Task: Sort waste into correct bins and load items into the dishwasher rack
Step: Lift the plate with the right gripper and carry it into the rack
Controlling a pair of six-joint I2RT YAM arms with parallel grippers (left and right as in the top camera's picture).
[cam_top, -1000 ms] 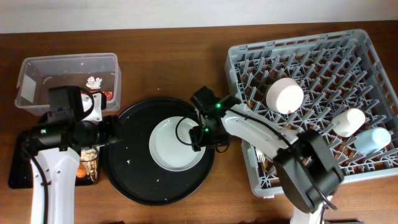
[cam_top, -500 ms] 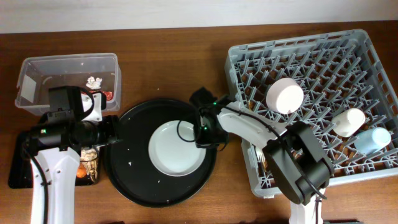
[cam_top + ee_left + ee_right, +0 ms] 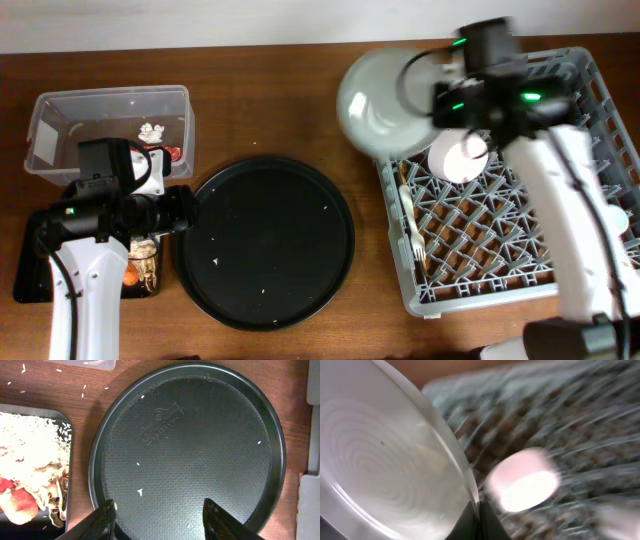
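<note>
Right tool (image 3: 477,521) is pinched tight on the rim of the pale round plate (image 3: 383,100). It's holding the plate up by its edge over the far left corner of the dishwasher rack (image 3: 500,290). Part of the plate juts out past the rack's wall, above the tabletop (image 3: 280,90).

Inside the rack, just beside the plate, the white bowl (image 3: 458,155) sits upside down on the pegs. The wrist view of it is badly blurred. The white plastic fork (image 3: 410,225) lies in the rack too, along the left wall, nearer the front.

Over to the left of the rack sits the round black tray (image 3: 265,240), close to the rack's side, with only a few pale crumbs on it. The left tool (image 3: 160,522) hovers over that tray's edge on the side away from the rack. Its fingers stand roughly half apart with nothing between them.

Further from the rack, beyond the round tray, the shallow black tray (image 3: 64,415) carries the beige food scraps (image 3: 30,455). The clear tub (image 3: 110,130) sits there too, well apart from the rack.
</note>
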